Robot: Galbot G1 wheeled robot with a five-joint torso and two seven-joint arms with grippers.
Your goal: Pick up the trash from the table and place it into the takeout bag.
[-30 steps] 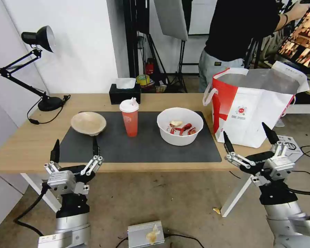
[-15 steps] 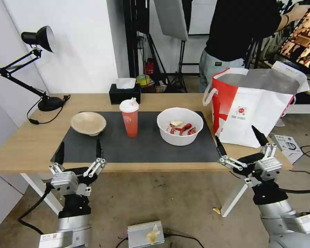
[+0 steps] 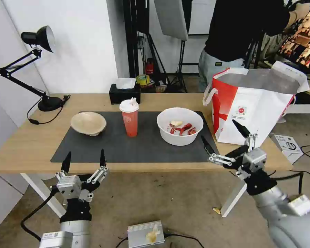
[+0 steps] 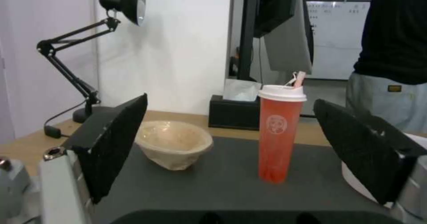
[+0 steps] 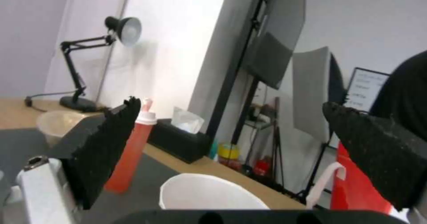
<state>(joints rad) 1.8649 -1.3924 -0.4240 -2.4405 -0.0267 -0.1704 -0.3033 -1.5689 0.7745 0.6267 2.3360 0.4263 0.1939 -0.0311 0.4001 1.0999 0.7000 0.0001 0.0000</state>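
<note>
On the dark mat of the table [image 3: 20, 148] stand a shallow beige bowl [image 3: 88, 123] [image 4: 174, 143] at the left, a red cup with a white lid [image 3: 129, 117] [image 4: 280, 134] [image 5: 131, 150] in the middle, and a white bowl with red crayfish scraps [image 3: 179, 125] [image 5: 209, 192] at the right. The white and red takeout bag [image 3: 256, 103] stands open at the table's right end. My left gripper [image 3: 83, 159] is open at the front edge, below the beige bowl. My right gripper [image 3: 224, 137] is open near the front right corner, between the white bowl and the bag.
A black tissue box [image 3: 124, 92] sits at the back of the table and a black desk lamp [image 3: 38, 38] at the back left. A person stands behind the bag. A silver box [image 3: 146, 234] lies on the floor in front.
My right gripper has moved left toward the table's front right corner, nearer the white bowl. My left gripper has sunk a little and shifted slightly right.
</note>
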